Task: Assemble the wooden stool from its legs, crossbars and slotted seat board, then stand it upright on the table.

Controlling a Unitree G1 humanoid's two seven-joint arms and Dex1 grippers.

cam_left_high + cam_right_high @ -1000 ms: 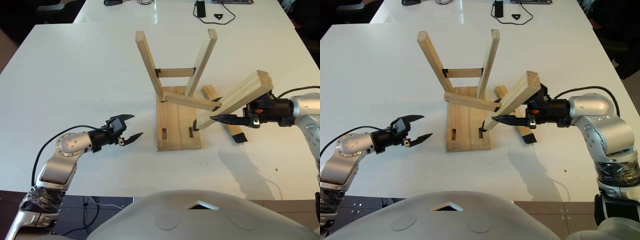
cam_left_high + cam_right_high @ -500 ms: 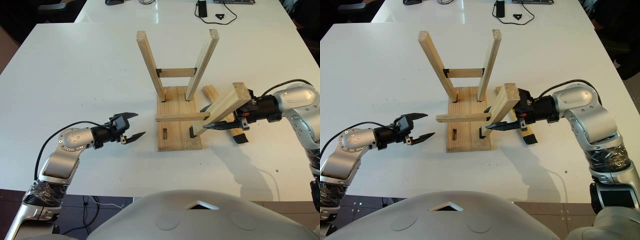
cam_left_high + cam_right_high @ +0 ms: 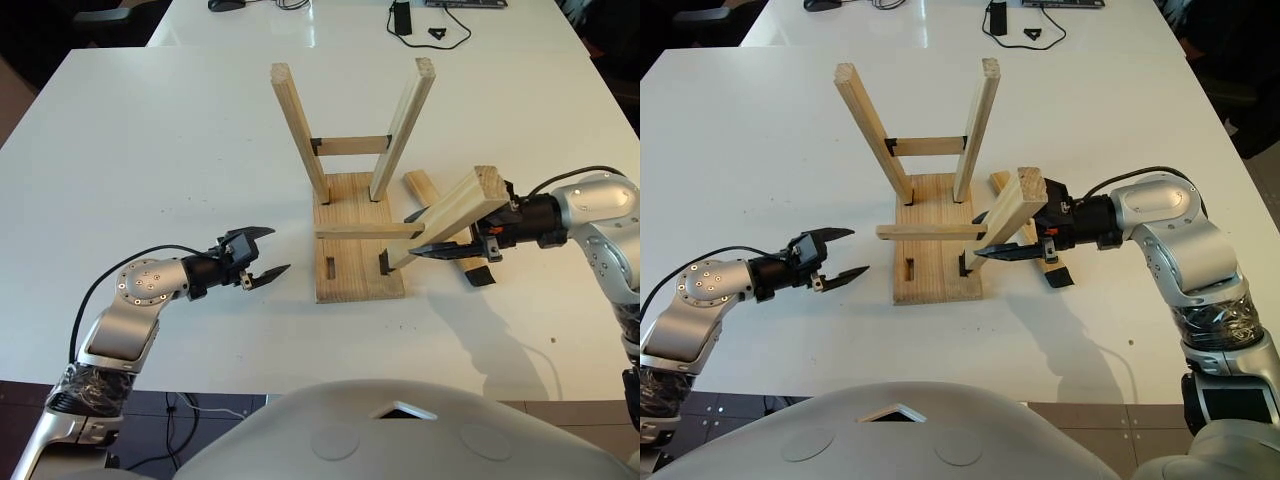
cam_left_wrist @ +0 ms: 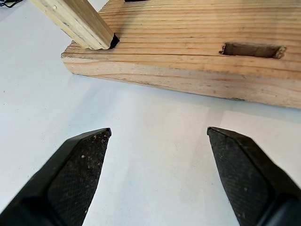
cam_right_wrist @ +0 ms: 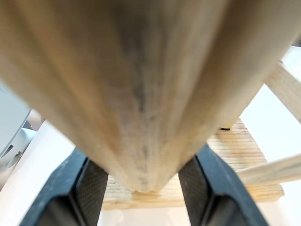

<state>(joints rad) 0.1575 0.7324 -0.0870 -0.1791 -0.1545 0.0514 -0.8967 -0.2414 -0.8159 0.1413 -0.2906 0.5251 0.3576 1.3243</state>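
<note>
Though only half assembled, sits upside down on the white table (image 3: 150, 150): pale seat board (image 3: 355, 282) flat, left leg (image 3: 300, 130) and right leg (image 3: 405, 125) slanting up from far slots, short crossbar (image 3: 350, 145) between. Clamps a third leg (image 3: 447, 215) in the right gripper (image 3: 412, 236), tilted, foot at a near slot, thin crossbar (image 3: 365, 231) jutting sideways. Holds left gripper (image 4: 158, 133) spread wide, just beside the board, touching nothing.

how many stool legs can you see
4. The far left leg and far right leg stand in the seat board; the tilted leg is in the right gripper; the loose leg lies on the table, partly hidden.
</note>
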